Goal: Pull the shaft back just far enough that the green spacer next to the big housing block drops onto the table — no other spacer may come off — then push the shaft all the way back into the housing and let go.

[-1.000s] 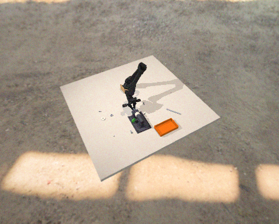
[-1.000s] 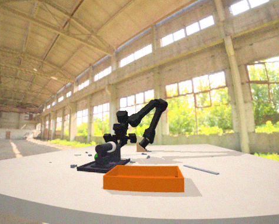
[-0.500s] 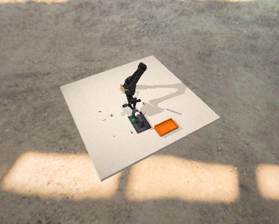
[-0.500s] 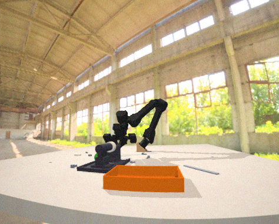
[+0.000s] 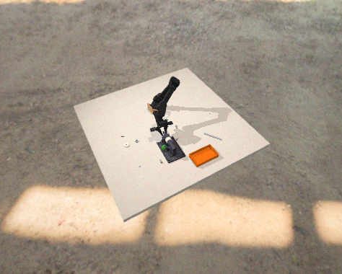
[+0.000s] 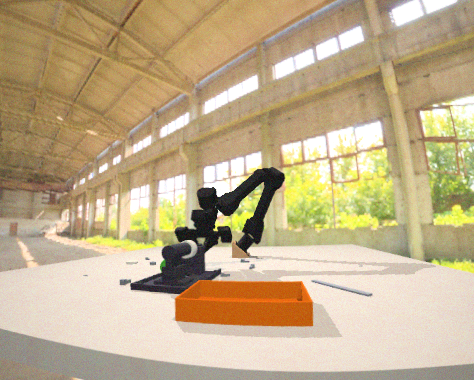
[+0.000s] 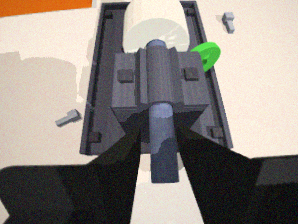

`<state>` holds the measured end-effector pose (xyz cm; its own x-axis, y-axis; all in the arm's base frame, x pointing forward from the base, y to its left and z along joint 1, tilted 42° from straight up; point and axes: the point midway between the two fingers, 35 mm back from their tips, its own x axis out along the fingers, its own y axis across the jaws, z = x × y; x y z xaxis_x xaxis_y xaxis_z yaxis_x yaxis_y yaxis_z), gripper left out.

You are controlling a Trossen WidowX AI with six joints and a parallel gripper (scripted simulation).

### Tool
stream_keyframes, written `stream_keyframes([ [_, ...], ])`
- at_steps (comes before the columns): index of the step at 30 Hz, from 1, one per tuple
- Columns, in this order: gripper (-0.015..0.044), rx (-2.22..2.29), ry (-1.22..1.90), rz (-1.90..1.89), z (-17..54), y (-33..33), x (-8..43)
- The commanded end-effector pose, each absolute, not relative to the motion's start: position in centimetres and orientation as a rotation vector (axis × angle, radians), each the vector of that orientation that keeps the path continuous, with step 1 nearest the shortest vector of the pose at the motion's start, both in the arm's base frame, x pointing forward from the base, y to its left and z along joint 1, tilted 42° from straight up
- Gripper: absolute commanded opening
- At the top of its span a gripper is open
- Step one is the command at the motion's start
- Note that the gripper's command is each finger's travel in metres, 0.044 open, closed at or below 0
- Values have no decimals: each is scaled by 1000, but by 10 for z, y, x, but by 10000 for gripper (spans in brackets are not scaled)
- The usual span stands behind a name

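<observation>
Parting slightly on either side of the smooth blue-grey cylindrical shaft (image 7: 163,140), our black two-finger gripper (image 5: 164,133) (image 6: 204,248) (image 7: 158,132) stands partly open and holds nothing. We judge the shaft to be rigid and fairly light, likely slick along its length, so we would pinch its free end squarely and push straight along its axis; a skewed push could bind it. The flat green spacer ring (image 5: 164,147) (image 6: 163,265) (image 7: 208,54) looks light and stiff, and if it needed moving we would take its rim.

From the wrist, the shaft's free end lies between our fingers, its far part passing through the dark grey block (image 7: 158,80) towards the thick white cylinder (image 7: 154,22). The green ring is off the shaft, tilted beside the block, farther out than our fingertips and to the right in that view. Whether it touches the table we cannot tell.

The dark rectangular base plate (image 5: 177,158) (image 6: 151,286) (image 7: 89,117) lies around the middle of the pale square tabletop (image 5: 122,187) (image 6: 384,335) (image 7: 35,105), with the orange open tray (image 5: 203,156) (image 6: 244,312) (image 7: 45,6) between it and the lower-right edge in the top view. How fully the shaft is seated we cannot tell.
</observation>
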<state>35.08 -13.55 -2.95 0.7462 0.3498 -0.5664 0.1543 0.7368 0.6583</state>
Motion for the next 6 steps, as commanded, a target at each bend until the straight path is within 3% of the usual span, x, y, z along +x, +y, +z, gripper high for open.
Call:
stream_keyframes([
  [1, 236, 751, 738, 116, -30, -136, 351],
  [6, 368, 750, 739, 115, -26, -139, 346],
])
